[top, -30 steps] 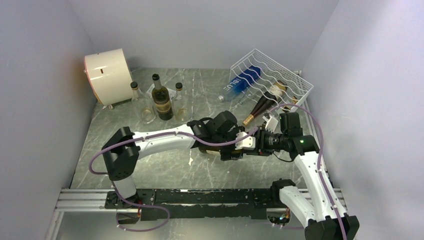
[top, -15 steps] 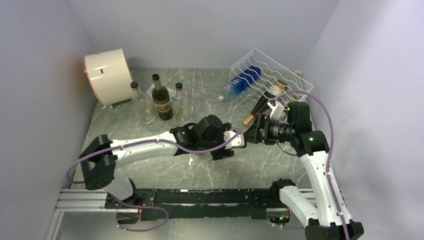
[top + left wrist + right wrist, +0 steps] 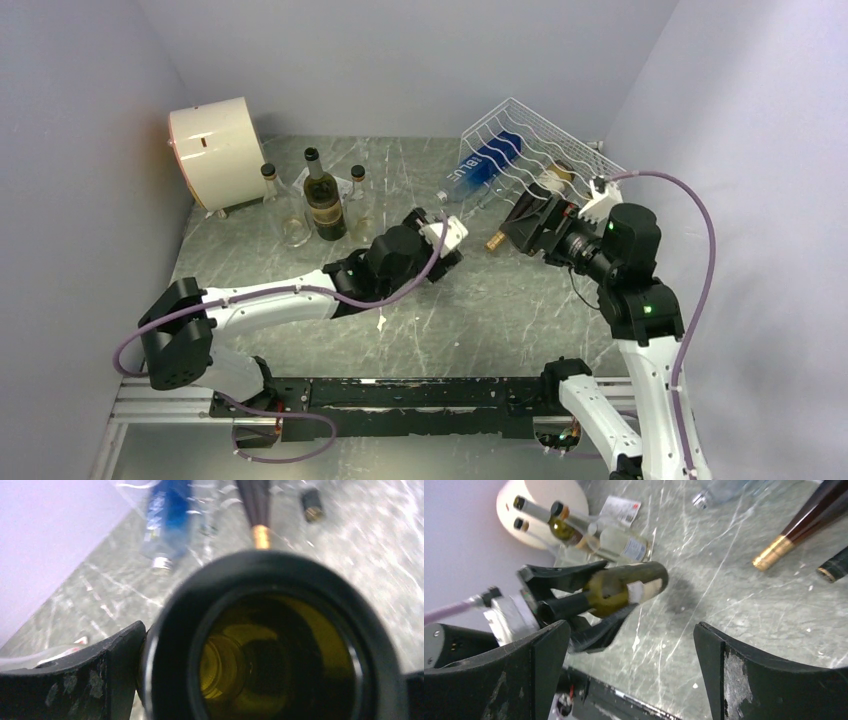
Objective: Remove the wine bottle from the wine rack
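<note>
Bottle [image 3: 644, 582] is pinched lengthwise by the left gripper [image 3: 619, 587], off the rack [image 3: 560, 140] and over the table, long axis aimed rackward. The right gripper [image 3: 530, 220], spread and empty, is nearer the rack, where a gold-capped bottle [image 3: 774, 550] is seen.

3 plain pale lavender walls [image 3: 400, 60]; grey marbled tabletop [image 3: 500, 325]; aluminium rail [image 3: 150, 400] at near edge.
</note>
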`<state>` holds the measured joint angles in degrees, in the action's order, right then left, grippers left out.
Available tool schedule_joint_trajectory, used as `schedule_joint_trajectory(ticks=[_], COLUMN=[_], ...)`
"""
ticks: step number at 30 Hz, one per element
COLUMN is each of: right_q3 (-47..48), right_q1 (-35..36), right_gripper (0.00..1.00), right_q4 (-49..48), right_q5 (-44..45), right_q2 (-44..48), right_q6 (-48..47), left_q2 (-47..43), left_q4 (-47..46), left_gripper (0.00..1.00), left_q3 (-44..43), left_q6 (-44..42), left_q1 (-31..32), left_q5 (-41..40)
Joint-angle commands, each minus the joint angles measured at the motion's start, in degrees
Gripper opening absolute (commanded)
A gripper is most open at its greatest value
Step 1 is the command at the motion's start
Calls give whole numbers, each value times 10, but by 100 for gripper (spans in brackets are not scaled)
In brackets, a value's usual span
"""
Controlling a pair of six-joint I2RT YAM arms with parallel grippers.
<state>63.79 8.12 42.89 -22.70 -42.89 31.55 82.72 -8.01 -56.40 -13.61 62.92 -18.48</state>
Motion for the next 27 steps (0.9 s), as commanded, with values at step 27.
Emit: schedule_joint_trajectory(ticks=[27], right_q3=[-75], right_q1=[13], right_gripper=[100], right_q4=[-63], right_q5=[80], right_q2=[95], right_q6=[52], left_q2=[140], left_q4=[-180], left_gripper=[17], left_q3=[-114], left_q6=[201], left_q1=[-141], left_q5=[-155])
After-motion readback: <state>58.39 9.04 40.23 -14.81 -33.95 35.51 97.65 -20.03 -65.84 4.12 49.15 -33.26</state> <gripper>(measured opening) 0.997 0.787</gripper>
